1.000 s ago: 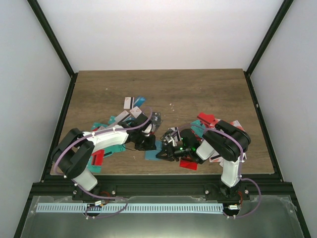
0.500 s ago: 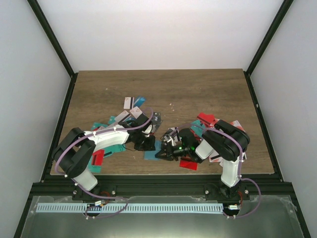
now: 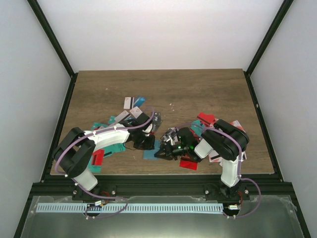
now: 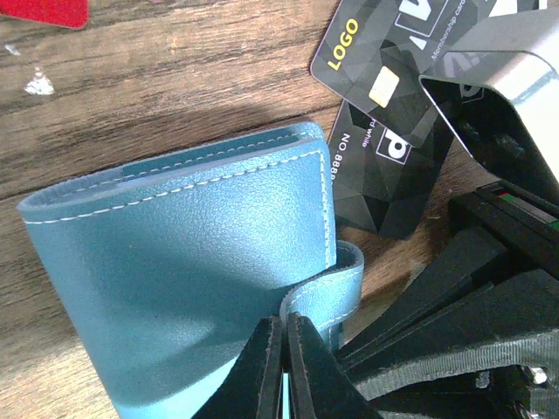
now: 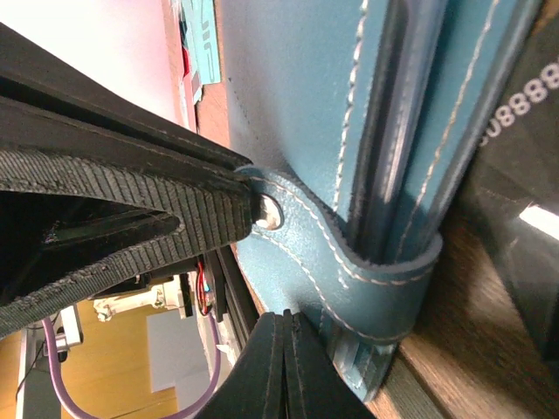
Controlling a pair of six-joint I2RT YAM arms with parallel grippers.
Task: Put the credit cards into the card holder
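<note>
The teal-blue card holder (image 4: 175,244) lies folded on the wood between my two grippers, its clasp tab (image 4: 339,288) curling toward me. My left gripper (image 4: 285,321) is shut on the end of that tab. In the right wrist view the left fingers (image 5: 175,218) pinch the tab (image 5: 349,253) beside its metal snap. My right gripper (image 5: 284,316) is shut, its tip against the holder's (image 5: 297,96) outer face under the tab, nothing between its fingers. Two black credit cards (image 4: 384,78) lie just beyond the holder. Red (image 3: 188,163), teal (image 3: 106,121) and white (image 3: 128,102) cards lie scattered around both arms.
Both arms crowd together at the table's (image 3: 198,89) near middle, wrists almost touching over the holder (image 3: 150,154). Loose cards spread left and right of them. A black frame rail (image 3: 158,184) runs along the near edge.
My right gripper has crept a little to the left, closer against the holder. The left arm has barely moved and both grippers stay shut.
</note>
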